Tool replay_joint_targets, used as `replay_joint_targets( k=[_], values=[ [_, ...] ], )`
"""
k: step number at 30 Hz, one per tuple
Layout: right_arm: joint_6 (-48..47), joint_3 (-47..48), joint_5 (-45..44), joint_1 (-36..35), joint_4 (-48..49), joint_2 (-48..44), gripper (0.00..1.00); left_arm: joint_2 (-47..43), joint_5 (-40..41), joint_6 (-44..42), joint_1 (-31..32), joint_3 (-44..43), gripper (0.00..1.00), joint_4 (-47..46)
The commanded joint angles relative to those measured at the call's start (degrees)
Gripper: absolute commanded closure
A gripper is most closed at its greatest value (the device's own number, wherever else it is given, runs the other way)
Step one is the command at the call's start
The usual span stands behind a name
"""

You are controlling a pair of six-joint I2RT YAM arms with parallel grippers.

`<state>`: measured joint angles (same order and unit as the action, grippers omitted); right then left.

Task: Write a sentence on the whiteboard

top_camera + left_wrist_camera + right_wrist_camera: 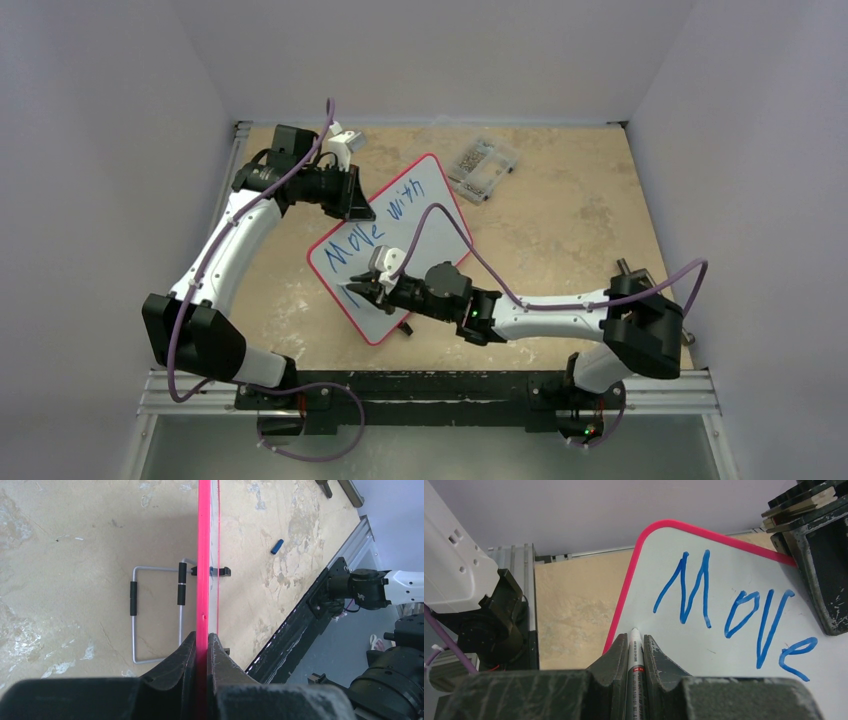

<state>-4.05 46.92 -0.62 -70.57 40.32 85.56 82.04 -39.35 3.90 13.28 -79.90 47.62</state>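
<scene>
The whiteboard [425,250], white with a red rim, leans tilted in the middle of the table. The sentence [352,243] reads "Move with" in blue, with a short stroke below it. My left gripper [357,207] is shut on the board's upper left rim. The left wrist view shows that rim [203,555] edge-on between the closed fingers [201,640]. My right gripper [368,290] is shut on a white and grey marker [635,652]. Its tip touches the board [664,545] near the left rim, below the "M" [683,600].
A clear plastic box of screws [485,167] sits at the back of the table. A bent wire stand [155,610] lies on the table behind the board. A small blue cap [277,546] lies in front of the board. Walls close in on three sides.
</scene>
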Motion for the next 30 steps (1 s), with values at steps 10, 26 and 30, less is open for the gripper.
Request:
replay_joint_targets(
  k=[10,26,30],
  values=[
    [-1.8,2.94,-5.15,-0.38,1.35,1.28,1.0,-2.83,3.01,-0.91,-0.09,-0.52,1.0,-3.44],
    [-2.35,1.22,-12.38,-0.34,-2.4,0.47,1.0,-2.76,3.05,-0.87,-0.09,-0.43,1.0,-3.41],
    [-2.1,0.68,-12.72,-0.34,-3.12,-0.29,1.0,-2.85,2.98,-0.85,-0.09,-0.46,1.0,-3.44]
  ],
)
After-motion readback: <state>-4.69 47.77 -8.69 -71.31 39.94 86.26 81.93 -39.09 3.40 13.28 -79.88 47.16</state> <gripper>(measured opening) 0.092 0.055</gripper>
